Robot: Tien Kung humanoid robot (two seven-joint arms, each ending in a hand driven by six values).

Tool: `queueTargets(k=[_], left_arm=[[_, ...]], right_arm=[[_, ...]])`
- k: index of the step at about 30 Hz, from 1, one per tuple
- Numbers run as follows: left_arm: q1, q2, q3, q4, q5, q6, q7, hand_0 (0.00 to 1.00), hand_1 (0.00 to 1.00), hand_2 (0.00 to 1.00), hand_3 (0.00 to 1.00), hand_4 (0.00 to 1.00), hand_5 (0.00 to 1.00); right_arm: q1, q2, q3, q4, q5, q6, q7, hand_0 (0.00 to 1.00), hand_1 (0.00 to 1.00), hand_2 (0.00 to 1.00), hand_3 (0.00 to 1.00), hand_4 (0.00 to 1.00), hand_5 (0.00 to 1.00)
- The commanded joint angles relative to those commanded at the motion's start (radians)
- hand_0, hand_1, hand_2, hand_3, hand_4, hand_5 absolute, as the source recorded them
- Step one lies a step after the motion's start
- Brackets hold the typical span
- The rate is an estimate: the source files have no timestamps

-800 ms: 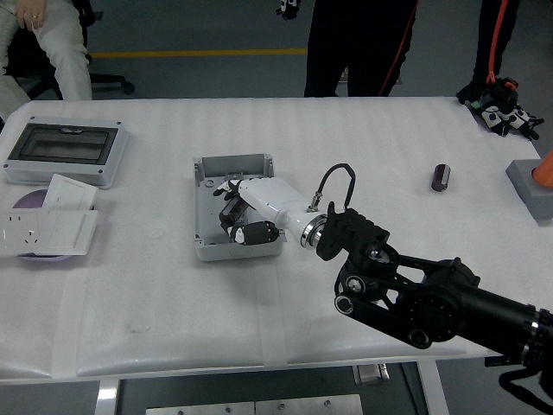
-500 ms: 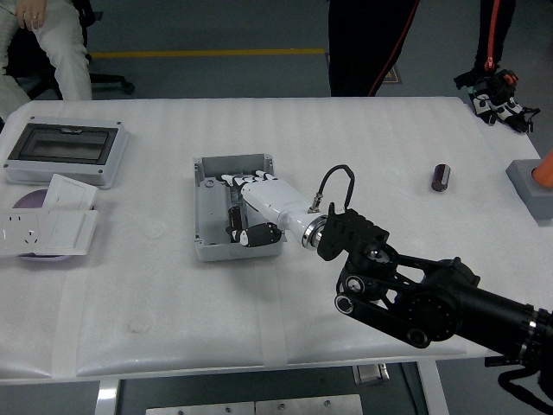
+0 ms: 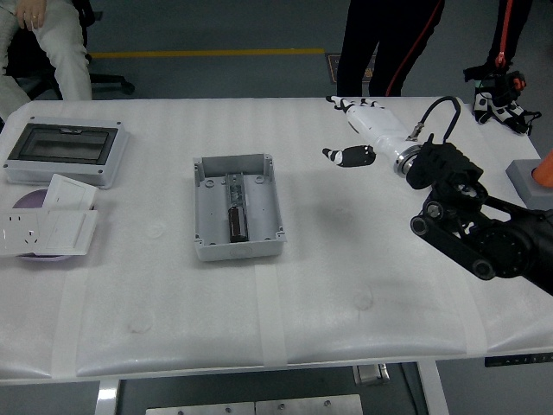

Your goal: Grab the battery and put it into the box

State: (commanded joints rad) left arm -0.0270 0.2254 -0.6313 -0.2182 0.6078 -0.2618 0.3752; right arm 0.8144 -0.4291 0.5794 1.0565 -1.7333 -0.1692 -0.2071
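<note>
The battery (image 3: 235, 213) lies in the box (image 3: 237, 207); the right hand (image 3: 359, 130), at two o'clock, fingers released and empty, risks little now.

The people standing beyond the desk (image 3: 346, 259) are cut off above the waist by the top edge, and the grey block (image 3: 529, 183) runs off the right edge.

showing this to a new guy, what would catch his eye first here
Probably the robot's right hand, white with black fingertips, raised open over the table's far right and holding nothing. Next, the open grey box at the table's centre, with a dark battery lying inside it. A grey enclosure with a clear lid sits at far left, and a person's dark legs stand behind the table.
</note>
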Motion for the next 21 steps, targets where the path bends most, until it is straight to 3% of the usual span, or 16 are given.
queueTargets(k=[4,9,16,21], left_arm=[[-0.003,0.001,0.001,0.0,-0.001,0.0,-0.001,0.373,0.589,0.457,0.377,0.612,0.394],[-0.006,0.002,0.002,0.0,-0.002,-0.001,0.0,0.373,0.59,0.457,0.376,0.604,0.39],[-0.008,0.004,-0.001,-0.001,0.002,-0.002,0.001,0.374,0.592,0.458,0.374,0.596,0.385],[-0.013,0.007,-0.003,-0.001,0.007,-0.003,0.0,0.373,0.595,0.457,0.372,0.591,0.383]], right_arm=[[0.047,-0.065,-0.066,-0.098,0.075,0.028,0.008,0.998,0.835,0.872,0.967,0.784,0.34],[0.078,-0.099,-0.163,-0.212,0.165,0.079,0.012,0.998,0.789,0.846,0.942,0.787,0.34],[0.097,-0.114,-0.275,-0.333,0.25,0.14,0.022,0.98,0.786,0.854,0.948,0.784,0.333],[0.116,-0.104,-0.331,-0.388,0.31,0.154,0.035,0.998,0.797,0.861,0.964,0.817,0.354]])
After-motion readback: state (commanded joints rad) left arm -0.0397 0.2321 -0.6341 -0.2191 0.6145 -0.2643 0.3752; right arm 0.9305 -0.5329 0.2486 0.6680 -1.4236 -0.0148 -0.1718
